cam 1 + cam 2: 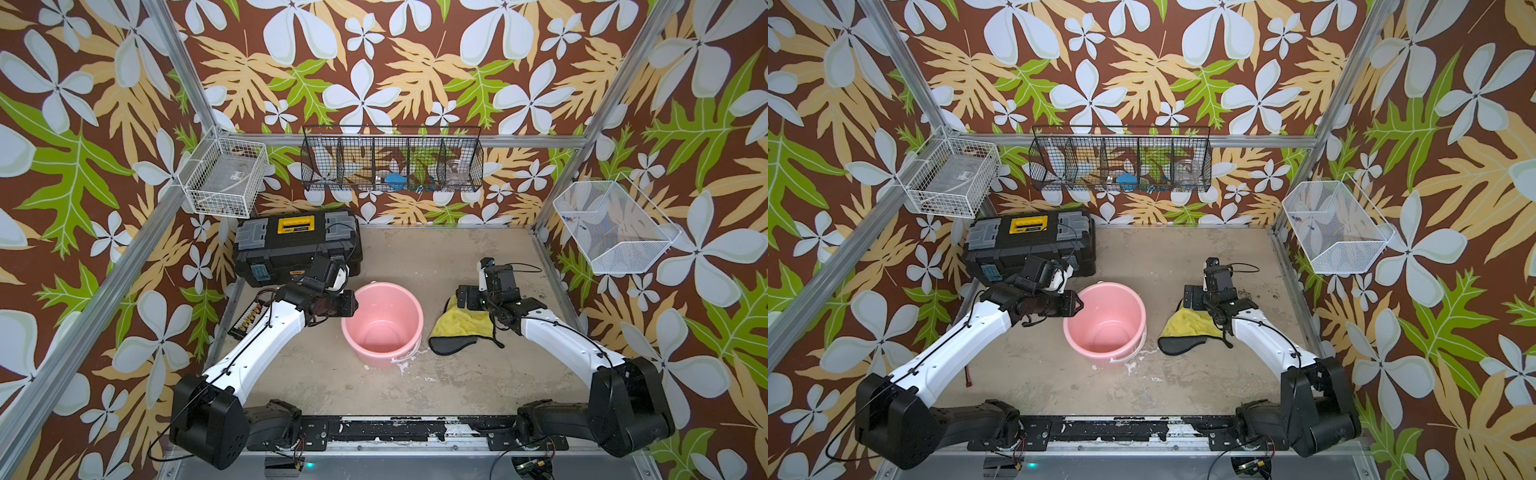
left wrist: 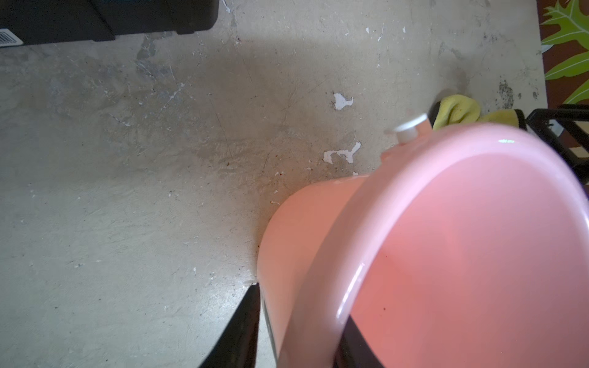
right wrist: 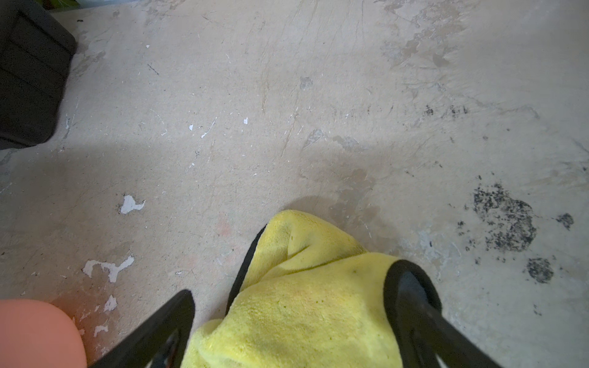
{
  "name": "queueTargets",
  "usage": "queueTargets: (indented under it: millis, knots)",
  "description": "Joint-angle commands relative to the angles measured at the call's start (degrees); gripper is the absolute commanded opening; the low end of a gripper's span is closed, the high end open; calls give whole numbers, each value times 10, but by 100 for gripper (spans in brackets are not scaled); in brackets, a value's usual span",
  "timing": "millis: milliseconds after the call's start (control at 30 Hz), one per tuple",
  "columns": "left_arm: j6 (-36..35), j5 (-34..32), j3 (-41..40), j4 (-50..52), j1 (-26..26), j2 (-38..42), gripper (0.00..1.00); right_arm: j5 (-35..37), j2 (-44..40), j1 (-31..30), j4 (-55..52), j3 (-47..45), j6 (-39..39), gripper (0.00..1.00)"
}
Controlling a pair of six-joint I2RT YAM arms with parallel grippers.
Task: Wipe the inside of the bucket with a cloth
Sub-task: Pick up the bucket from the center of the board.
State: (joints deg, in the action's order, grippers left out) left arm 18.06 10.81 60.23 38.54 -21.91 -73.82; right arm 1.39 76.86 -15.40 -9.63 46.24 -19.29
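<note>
Bucket point(image 1: 382, 320) stands upright mid-table on the scuffed, paint-chipped beige tabletop point(image 1: 436, 257), floral walls point(image 1: 374, 62) all round, black toolbox point(image 1: 295, 245) behind. My left gripper point(image 2: 301, 302) pinches its rim, 1 finger inside; my right gripper point(image 3: 298, 283) hangs spread over the yellow cloth point(image 1: 461, 324) beside it

Pale-pink bucket point(image 1: 380, 332) stands upright (mouth up) — yellow cloth point(image 1: 457, 322) crumpled beside it.

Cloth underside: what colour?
Grey. The cloth has a flap turned over; clearest in a top view.
</note>
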Motion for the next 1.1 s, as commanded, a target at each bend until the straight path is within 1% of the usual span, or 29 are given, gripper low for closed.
queueTargets:
  millis: [0,100,167,233,333,367,467,567,733,800,867,1067]
  knots:
    - [-7,-18,6,5,-4,-3,26,-7,6,-1,-3,2,-4,100]
    - [-10,-30,11,12,-8,-8,16,-9,16,-1,-11,7,-3,100]
    - [-12,-32,11,12,-8,-5,14,-5,20,0,-19,11,0,100]
    - [-10,-34,13,10,-9,0,7,1,27,-1,-33,18,7,100]
    - [-4,-43,16,1,-9,17,3,7,42,-1,-59,30,13,100]
    - [0,-49,15,-5,-9,26,0,11,45,-1,-66,32,14,100]
    - [14,-69,0,-40,-9,63,0,39,42,-3,-81,27,14,100]
    - [28,-84,-14,-73,-9,91,0,38,47,-4,-100,29,10,100]
    - [48,-106,-33,-114,-9,126,0,64,41,-49,-127,23,-17,100]
    - [50,-109,-34,-121,-9,130,0,66,31,-65,-120,11,-32,100]
    - [48,-109,-30,-118,-9,128,0,63,32,-68,-113,5,-36,100]
    - [43,-104,-28,-120,-8,123,0,59,75,-78,-104,18,-28,100]
